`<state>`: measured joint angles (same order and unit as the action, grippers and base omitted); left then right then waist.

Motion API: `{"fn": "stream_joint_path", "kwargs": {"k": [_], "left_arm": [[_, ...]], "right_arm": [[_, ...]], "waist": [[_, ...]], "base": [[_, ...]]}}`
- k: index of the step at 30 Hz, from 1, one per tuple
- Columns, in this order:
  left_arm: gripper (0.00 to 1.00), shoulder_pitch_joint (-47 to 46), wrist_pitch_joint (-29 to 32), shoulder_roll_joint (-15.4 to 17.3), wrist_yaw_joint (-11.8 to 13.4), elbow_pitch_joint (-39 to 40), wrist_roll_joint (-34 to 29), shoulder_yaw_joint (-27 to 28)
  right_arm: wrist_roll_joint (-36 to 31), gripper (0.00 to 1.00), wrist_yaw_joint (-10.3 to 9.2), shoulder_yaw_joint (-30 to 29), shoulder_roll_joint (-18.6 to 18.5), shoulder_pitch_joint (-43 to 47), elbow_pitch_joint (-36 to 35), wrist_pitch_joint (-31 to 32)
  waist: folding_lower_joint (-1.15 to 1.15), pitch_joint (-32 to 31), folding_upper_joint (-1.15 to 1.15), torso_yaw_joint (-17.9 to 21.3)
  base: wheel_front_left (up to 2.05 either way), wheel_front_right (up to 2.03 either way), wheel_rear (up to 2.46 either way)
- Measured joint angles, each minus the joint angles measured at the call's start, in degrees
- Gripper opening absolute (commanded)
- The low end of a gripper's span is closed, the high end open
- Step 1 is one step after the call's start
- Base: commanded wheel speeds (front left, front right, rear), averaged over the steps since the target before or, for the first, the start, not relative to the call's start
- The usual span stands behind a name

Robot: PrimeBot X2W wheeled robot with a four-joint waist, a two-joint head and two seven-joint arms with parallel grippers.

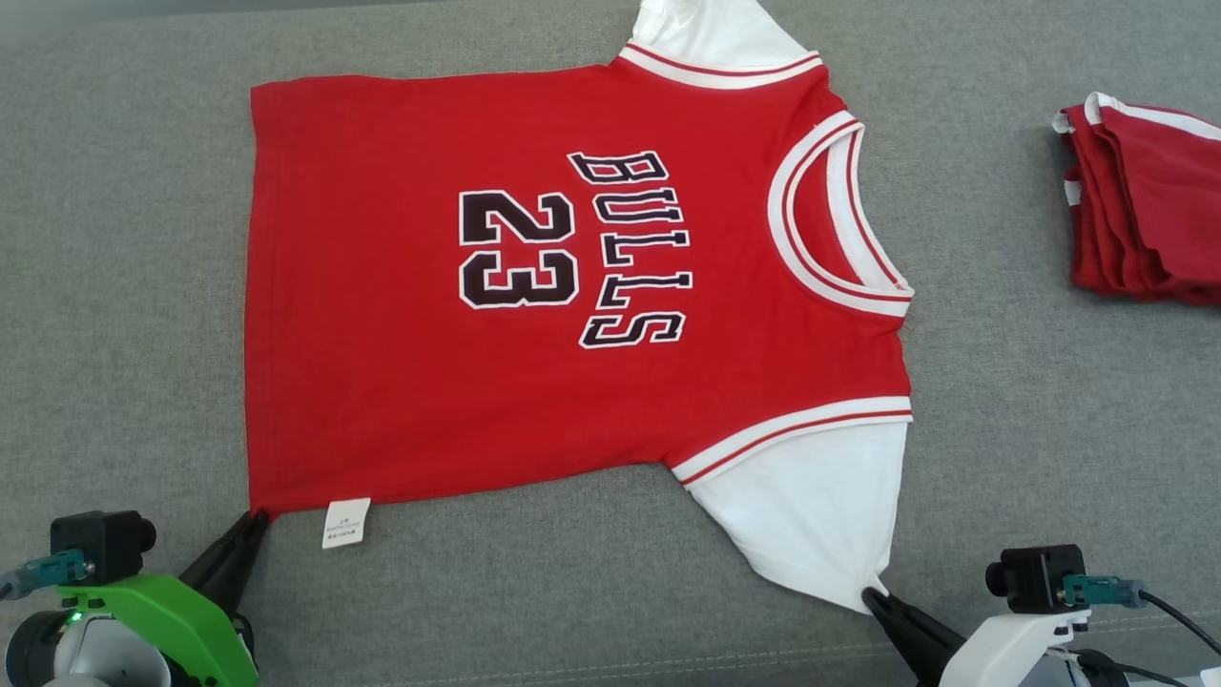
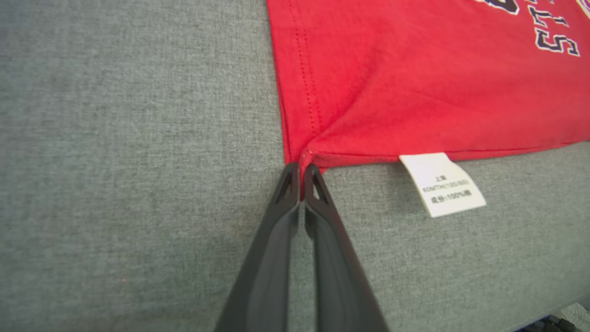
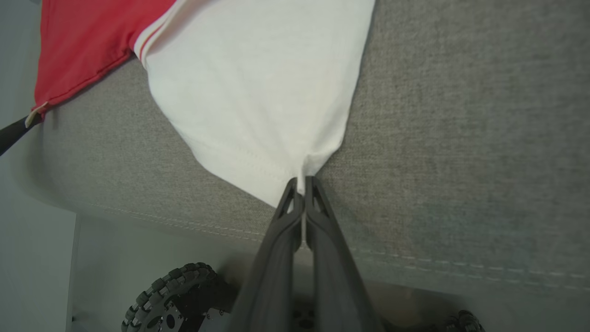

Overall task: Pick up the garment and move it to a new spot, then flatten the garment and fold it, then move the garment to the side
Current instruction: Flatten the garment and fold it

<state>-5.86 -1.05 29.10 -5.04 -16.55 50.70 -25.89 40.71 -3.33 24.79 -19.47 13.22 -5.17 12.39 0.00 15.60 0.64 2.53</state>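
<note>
Left claw (image 2: 302, 169) closed tight on the shirt's (image 1: 572, 286) red hem corner; right claw (image 3: 300, 180) closed tight on the white sleeve tip. Shirt lies spread flat mid-cushion. Risk: thin pinches slip, or uneven pull skews the fold. Grey fabric cushion (image 1: 1002, 429); folded red pile (image 1: 1145, 229) at its right edge; pale floor (image 3: 41, 267) below front edge.

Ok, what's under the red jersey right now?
The red jersey lies flat on the grey fabric surface, which shows around it. A white care label sticks out at its near edge. Anything directly beneath the cloth is covered.
</note>
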Motion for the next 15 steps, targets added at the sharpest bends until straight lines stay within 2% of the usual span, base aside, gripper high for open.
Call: {"fn": "stream_joint_path", "kwargs": {"k": [4,7,8,9,11,12,15], "left_arm": [[0.29,0.00,0.08,0.01,0.00,-0.66,0.04,-0.02],[0.38,-0.01,0.25,-0.08,-0.01,-1.19,0.34,0.08],[0.42,-0.03,0.25,-0.16,-0.04,-1.31,0.58,0.05],[0.46,-0.07,0.27,-0.24,-0.05,-1.43,0.58,0.03],[0.72,-0.10,0.78,-0.43,-0.05,-1.51,1.13,0.07],[0.98,-0.11,0.85,-0.48,-0.05,-1.54,1.30,-0.01],[1.00,-0.33,1.55,-0.88,-0.08,-1.69,1.51,-0.30]], "right_arm": [[-0.47,0.50,-0.23,-0.04,0.23,-0.62,0.56,-0.25],[-0.46,0.93,-0.23,-0.24,0.71,-1.23,1.02,-0.41],[-0.46,1.00,-0.23,-0.46,0.94,-1.31,1.36,-0.83],[-0.46,1.00,-0.23,-0.65,1.05,-1.36,1.66,-0.83],[-0.45,1.00,-0.24,-0.83,1.07,-1.37,2.04,-0.99],[-0.43,1.00,-0.24,-1.01,1.18,-1.40,2.13,-1.26],[-0.41,1.00,-0.24,-1.32,1.42,-1.46,2.66,-1.59]], "waist": [[0.00,0.00,0.00,0.27],[0.00,-0.04,0.00,0.35],[0.00,-0.08,0.00,0.35],[0.00,-0.18,0.00,0.33],[0.00,-0.36,0.00,0.24],[0.00,-0.41,0.00,0.20],[0.00,-0.75,0.00,-0.03]], "base": [[0.00,0.00,0.00],[0.00,0.00,0.00],[0.00,0.00,0.00],[0.00,0.00,0.00],[0.00,0.00,0.00],[0.00,0.00,0.00],[0.00,0.00,0.00]]}}
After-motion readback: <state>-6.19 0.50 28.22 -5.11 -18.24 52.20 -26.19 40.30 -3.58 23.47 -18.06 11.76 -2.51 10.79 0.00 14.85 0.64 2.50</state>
